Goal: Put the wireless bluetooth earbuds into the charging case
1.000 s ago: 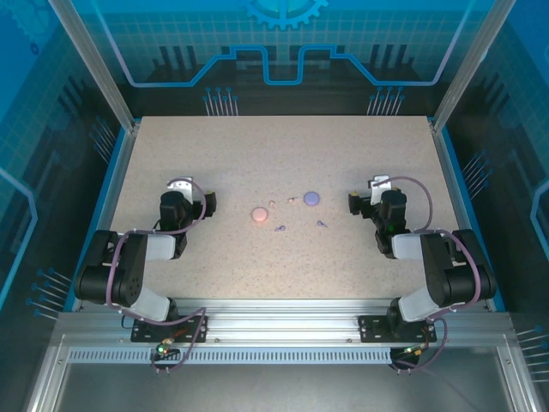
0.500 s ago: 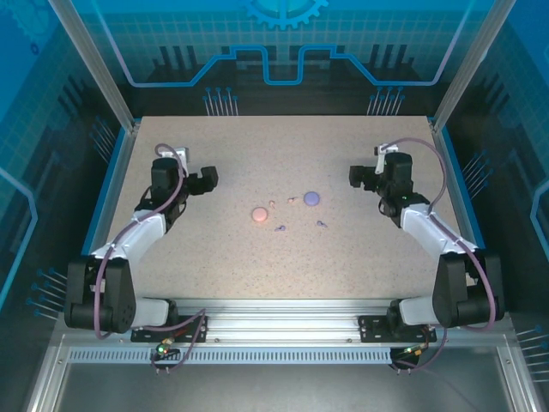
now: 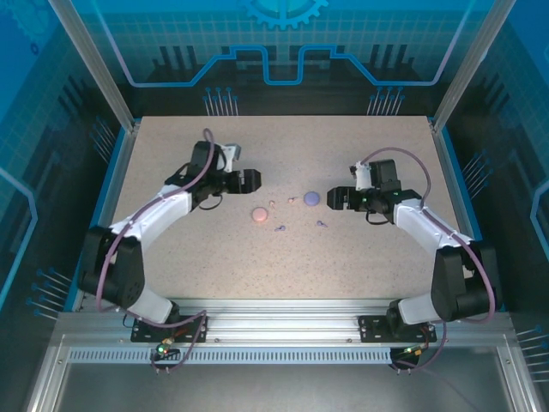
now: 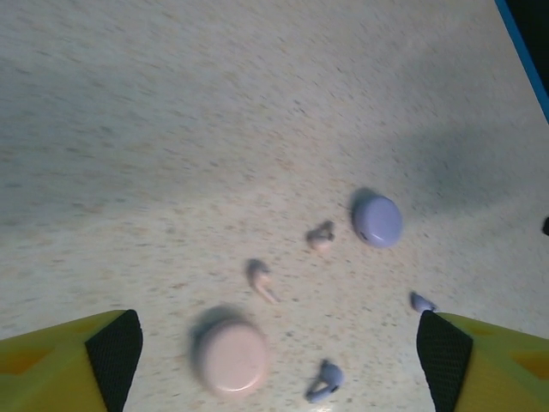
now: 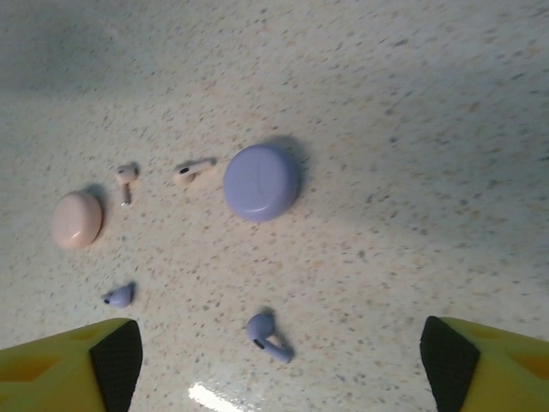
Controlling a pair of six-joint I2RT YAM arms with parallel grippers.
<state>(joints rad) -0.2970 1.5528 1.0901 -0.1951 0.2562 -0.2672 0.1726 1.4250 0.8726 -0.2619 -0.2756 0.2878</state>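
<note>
Left hand (image 3: 250, 179) and right hand (image 3: 334, 200) stand open, empty; the earbuds (image 5: 268, 336) look tiny, light, slippery, so best pinched across the bulb.

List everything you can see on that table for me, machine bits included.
Table: one, speckled beige, under everything.
Pink case: one, pale pink, round, on the left arm's side of the cluster.
Purple case: one, lilac, round, on the right arm's side.
Pink earbuds: two, pale pink, loose between the cases.
Purple earbuds: two, purple, loose, nearer the arm bases than the cases.
Arms: two, black and white, either side of the cluster; jaws open, holding nothing.
</note>
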